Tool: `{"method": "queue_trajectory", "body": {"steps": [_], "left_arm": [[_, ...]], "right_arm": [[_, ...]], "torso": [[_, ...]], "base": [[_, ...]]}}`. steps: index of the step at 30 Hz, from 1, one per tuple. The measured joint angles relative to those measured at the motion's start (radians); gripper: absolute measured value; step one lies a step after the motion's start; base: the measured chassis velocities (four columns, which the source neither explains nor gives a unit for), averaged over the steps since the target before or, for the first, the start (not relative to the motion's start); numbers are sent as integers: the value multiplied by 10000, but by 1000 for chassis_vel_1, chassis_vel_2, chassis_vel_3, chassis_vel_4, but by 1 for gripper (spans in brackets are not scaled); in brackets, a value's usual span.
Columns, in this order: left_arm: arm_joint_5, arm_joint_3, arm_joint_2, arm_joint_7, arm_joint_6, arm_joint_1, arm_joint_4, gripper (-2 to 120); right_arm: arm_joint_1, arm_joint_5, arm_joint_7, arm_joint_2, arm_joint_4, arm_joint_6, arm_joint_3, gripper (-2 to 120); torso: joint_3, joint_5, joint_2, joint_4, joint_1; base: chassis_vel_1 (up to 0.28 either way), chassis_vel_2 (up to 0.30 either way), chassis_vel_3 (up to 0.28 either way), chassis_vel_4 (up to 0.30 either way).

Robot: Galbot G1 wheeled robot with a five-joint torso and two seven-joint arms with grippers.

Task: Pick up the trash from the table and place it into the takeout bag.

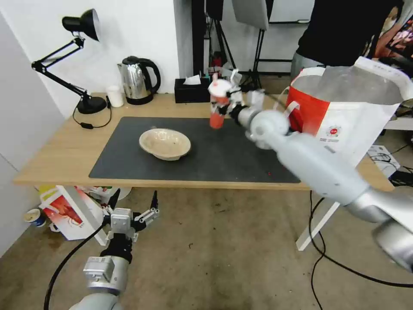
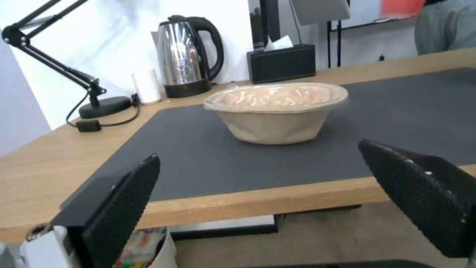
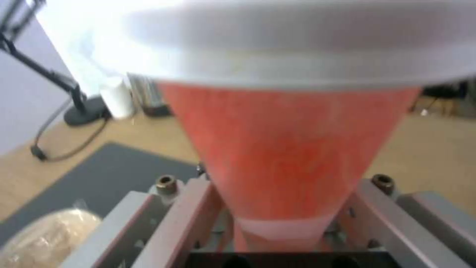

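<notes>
While the takeout bag (image 1: 344, 107) stands open at the table's (image 1: 56, 159) right end, its tall soft rim and loose strap handles could catch the cup on the way over, and a knock could tip the cup or spill it onto the mat (image 1: 193, 150). On that mat the beige bowl (image 1: 165, 143) waits, well apart from the low left gripper (image 1: 134, 202), whose jaws are spread below the table edge. Held above the mat, well to the left of the bag, the red cup (image 1: 217, 105) sits clamped between the right gripper's (image 1: 227, 107) jaws.
</notes>
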Motion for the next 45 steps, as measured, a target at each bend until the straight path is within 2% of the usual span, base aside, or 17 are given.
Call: {"method": "queue_trajectory", "body": {"steps": [6, 11, 14, 24, 33, 45], "left_arm": [[0, 0, 0, 0, 0, 0, 0, 100], [0, 0, 0, 0, 0, 0, 0, 100], [0, -1, 0, 0, 0, 0, 0, 100], [0, 0, -1, 0, 0, 2, 0, 100], [0, -1, 0, 0, 0, 0, 0, 100], [0, 0, -1, 0, 0, 1, 0, 100]], "right_arm": [[841, 1022, 238, -1358, 1069, -182, 256, 6], [1373, 1408, 561, -1910, 1474, -372, 342, 6], [1832, 1716, 1200, -2398, 1792, -770, 357, 6], [2417, 2108, 1884, -3724, 1838, -1319, 302, 6], [2261, 2098, 2056, -4426, 1415, -1565, 380, 6], [1986, 1953, 1844, -4651, 815, -1559, 647, 6]], "torso": [[0, -1, 0, 1, 0], [0, -1, 0, 2, 0], [0, -3, 0, 4, 0], [-1, -3, 1, 2, 0], [0, 0, 0, 1, 0], [0, -2, 0, 1, 0]], "base": [[0, 0, 0, 0], [0, 0, 0, 0], [0, 0, 0, 0], [0, 0, 0, 0], [0, 0, 0, 0], [0, 0, 0, 0]]}}
